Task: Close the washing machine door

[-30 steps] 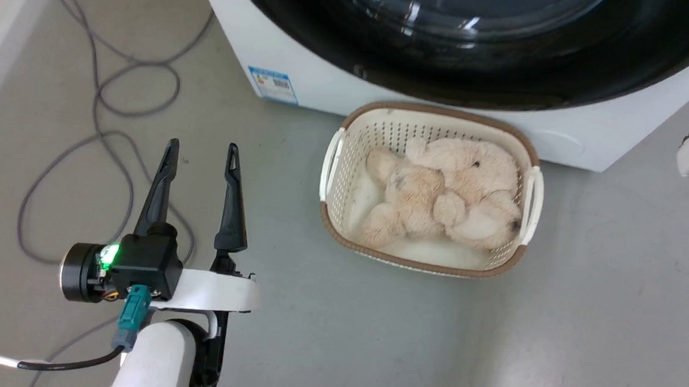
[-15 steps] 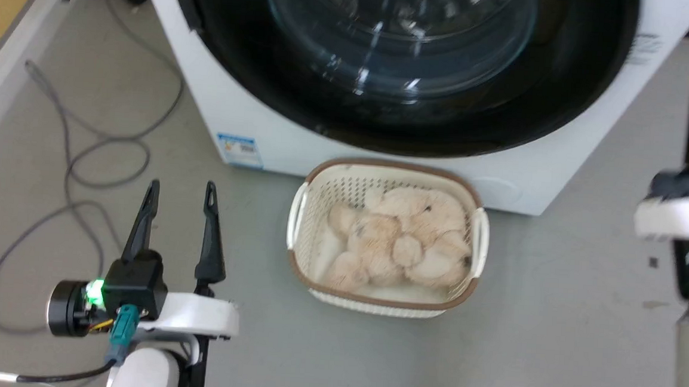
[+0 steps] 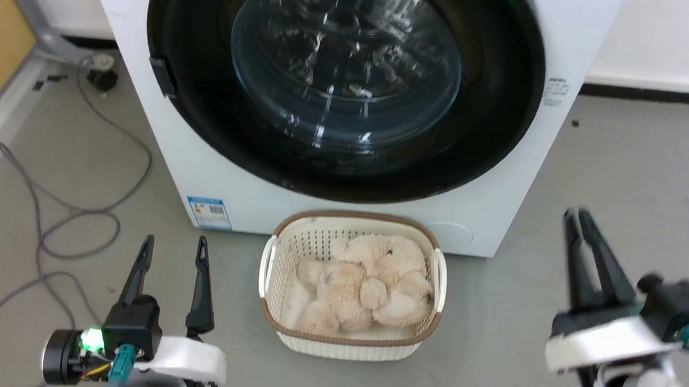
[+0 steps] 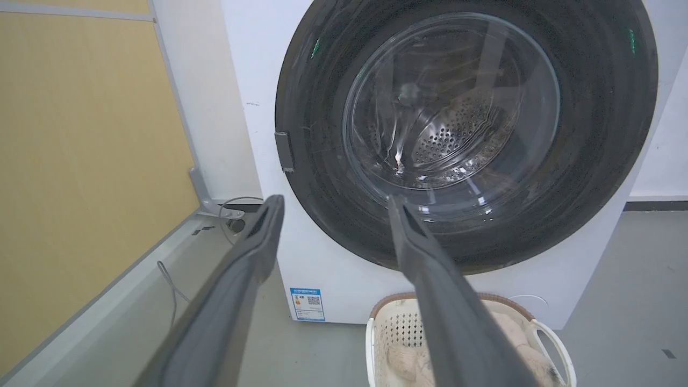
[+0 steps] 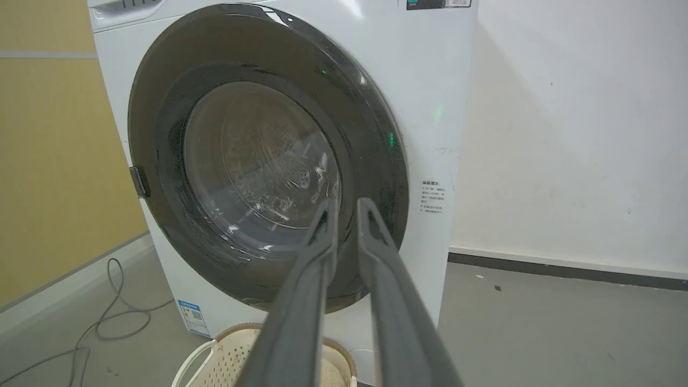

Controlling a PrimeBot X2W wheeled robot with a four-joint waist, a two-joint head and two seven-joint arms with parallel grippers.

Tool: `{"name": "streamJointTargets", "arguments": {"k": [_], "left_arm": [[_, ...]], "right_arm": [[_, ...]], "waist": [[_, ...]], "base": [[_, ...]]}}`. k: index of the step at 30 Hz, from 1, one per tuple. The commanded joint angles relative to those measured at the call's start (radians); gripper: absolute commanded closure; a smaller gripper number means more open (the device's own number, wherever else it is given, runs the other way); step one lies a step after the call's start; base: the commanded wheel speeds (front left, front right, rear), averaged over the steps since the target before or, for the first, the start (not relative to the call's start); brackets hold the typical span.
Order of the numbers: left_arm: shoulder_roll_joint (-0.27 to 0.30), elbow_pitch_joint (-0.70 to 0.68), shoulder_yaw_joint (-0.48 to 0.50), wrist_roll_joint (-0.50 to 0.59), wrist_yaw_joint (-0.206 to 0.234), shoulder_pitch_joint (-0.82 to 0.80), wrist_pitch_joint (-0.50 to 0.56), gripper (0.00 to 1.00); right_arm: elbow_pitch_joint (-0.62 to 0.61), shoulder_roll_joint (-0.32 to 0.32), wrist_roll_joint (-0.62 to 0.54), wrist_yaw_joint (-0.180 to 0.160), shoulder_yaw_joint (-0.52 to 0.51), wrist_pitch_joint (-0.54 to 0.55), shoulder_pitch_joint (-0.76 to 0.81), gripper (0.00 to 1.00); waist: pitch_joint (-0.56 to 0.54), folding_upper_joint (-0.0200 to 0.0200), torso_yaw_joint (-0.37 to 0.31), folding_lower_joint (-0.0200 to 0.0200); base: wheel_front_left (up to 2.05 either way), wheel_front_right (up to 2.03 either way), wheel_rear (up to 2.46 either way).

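Drawn back from the door with right end effector slightly open, empty, and left end effector open; looks flush, probably done, needing only a latch check.

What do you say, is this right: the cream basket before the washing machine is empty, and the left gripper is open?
No, the basket is not empty: the head view shows a beige plush toy lying in it. It does stand before the washing machine, and the left gripper is open.
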Motion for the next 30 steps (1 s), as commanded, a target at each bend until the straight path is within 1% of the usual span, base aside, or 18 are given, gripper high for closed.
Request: {"name": "streamJointTargets", "arguments": {"k": [1,8,10,15,16,30], "left_arm": [[0.002,0.004,0.001,0.009,-0.003,0.019,-0.004,0.0],[0.0,0.009,-0.007,0.012,-0.006,0.054,-0.004,0.0],[0.0,0.011,-0.009,0.013,-0.006,0.061,-0.004,0.0],[0.0,0.012,-0.014,0.01,-0.015,0.068,-0.004,0.0],[0.0,0.011,-0.013,0.007,-0.012,0.055,0.001,1.0],[-0.002,0.001,-0.006,0.009,-0.023,0.056,0.028,1.0]], "right_arm": [[0.008,0.01,0.013,-0.001,0.003,-0.003,0.032,0.0],[0.03,0.026,0.035,-0.001,0.002,-0.003,0.144,0.0],[0.03,0.027,0.03,-0.001,-0.001,-0.003,0.165,0.0],[0.024,0.028,0.063,-0.001,-0.001,-0.003,0.192,0.0],[0.029,0.022,0.055,0.0,-0.001,0.0,0.181,1.0],[0.011,0.022,0.038,0.0,0.0,0.027,0.183,1.0]], "waist": [[-0.021,0.0,-0.005,0.0001],[-0.047,0.0,-0.001,0.0001],[-0.051,0.0,0.0,0.0001],[-0.055,0.0,-0.001,0.0001],[-0.055,0.0,-0.001,0.0001],[-0.056,0.0,-0.003,0.0001]], "base": [[0.0,0.0,0.0],[0.0,0.0,0.0],[0.0,0.0,0.0],[0.0,0.0,0.0],[0.0,0.0,0.0],[0.0,0.0,0.0]]}}
